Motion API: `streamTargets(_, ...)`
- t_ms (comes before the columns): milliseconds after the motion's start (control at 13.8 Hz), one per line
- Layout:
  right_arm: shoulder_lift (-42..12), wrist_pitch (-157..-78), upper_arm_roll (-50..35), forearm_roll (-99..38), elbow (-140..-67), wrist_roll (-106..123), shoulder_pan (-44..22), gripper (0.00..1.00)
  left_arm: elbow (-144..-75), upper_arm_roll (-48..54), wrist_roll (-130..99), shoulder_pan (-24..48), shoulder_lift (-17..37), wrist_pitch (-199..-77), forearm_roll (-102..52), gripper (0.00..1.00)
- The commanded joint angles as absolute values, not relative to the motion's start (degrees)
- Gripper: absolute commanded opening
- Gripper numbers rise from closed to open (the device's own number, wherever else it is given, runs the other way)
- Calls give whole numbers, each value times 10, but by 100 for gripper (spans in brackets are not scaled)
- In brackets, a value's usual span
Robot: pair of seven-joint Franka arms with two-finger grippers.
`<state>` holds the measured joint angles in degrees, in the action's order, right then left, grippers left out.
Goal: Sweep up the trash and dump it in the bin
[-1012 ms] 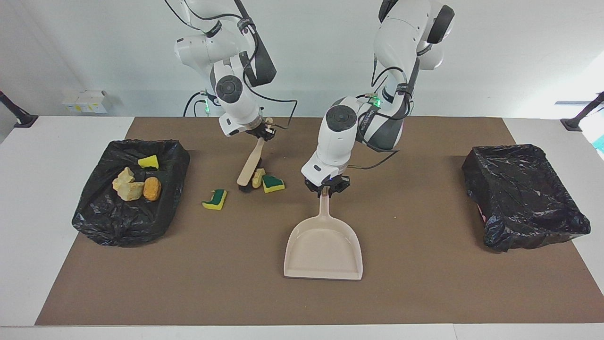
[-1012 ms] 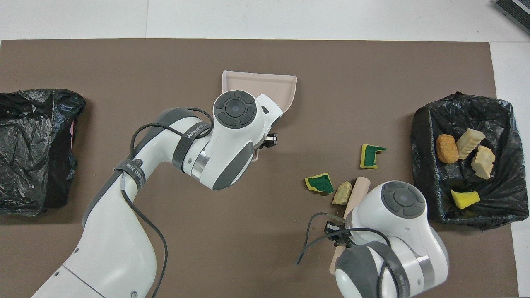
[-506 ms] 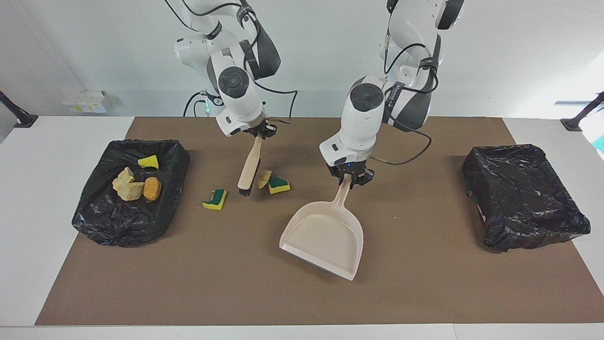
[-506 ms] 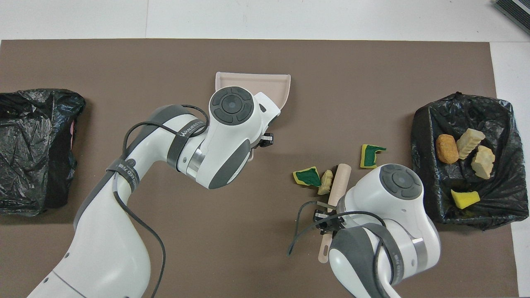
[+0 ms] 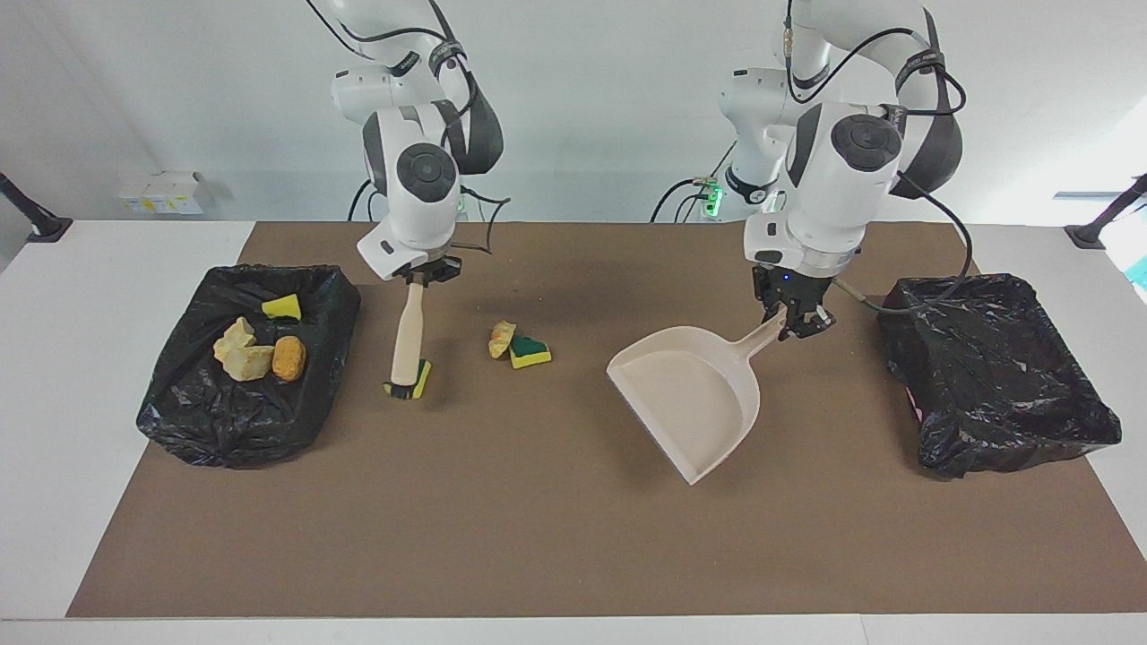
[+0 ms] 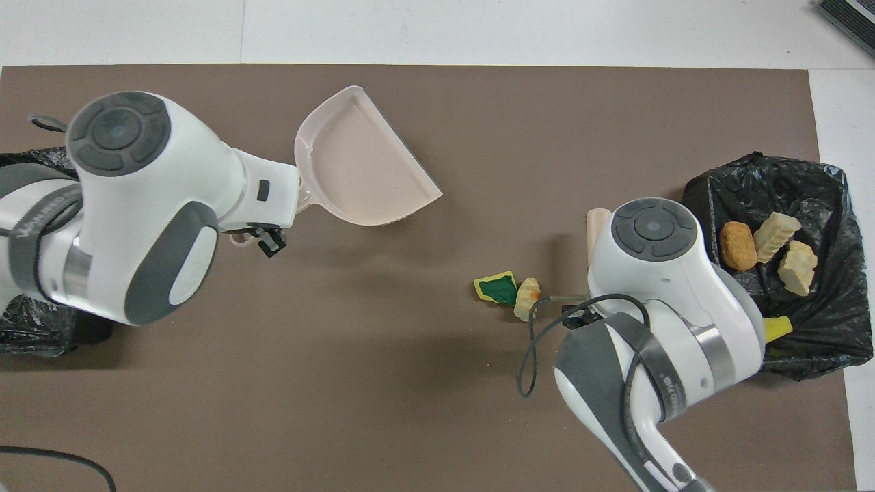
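My right gripper (image 5: 421, 271) is shut on the handle of the beige brush (image 5: 409, 333), which reaches out almost level. Its bristles are in the air above a yellow and green chunk of trash (image 5: 419, 377) on the brown mat. Two more trash chunks lie side by side mid-mat, one tan (image 5: 501, 339) (image 6: 526, 301) and one yellow with a green face (image 5: 530, 351) (image 6: 497, 288). My left gripper (image 5: 794, 316) is shut on the handle of the beige dustpan (image 5: 690, 394) (image 6: 362, 164), which it holds tilted above the mat. The bin (image 5: 224, 430) (image 6: 820, 178) at the right arm's end holds several chunks.
A second black-lined bin (image 5: 995, 376) (image 6: 27, 321) stands at the left arm's end, close to the left gripper. The brown mat (image 5: 538, 537) covers most of the white table. In the overhead view the right arm hides the chunk at the brush.
The left arm has lifted the dustpan and swung it toward its own end of the table. The right arm left the two chunks and carried the brush to the lone chunk near the filled bin.
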<state>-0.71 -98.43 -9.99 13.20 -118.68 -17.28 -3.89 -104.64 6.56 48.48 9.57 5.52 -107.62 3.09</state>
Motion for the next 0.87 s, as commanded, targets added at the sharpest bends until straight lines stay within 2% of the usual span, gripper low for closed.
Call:
streamTargets(0, 3, -1045, -106, 172, -1234, -126, 5, 0, -1142, 71, 545, 89, -7, -1104, 32, 0)
streamTargets(289, 5, -1084, -109, 175, -1277, -91, 30, 0, -1277, 71, 618, 79, -91, -1137, 32, 0)
streamTargets(578, 12, -1087, -110, 117, -1290, -76, 21, 0, -1331, 72, 621, 95, -98, -1202, 32, 0)
streamTargets(795, 7, -1113, -110, 55, -1303, -107, -17, 0, -1366, 72, 614, 97, -105, -1227, 32, 0)
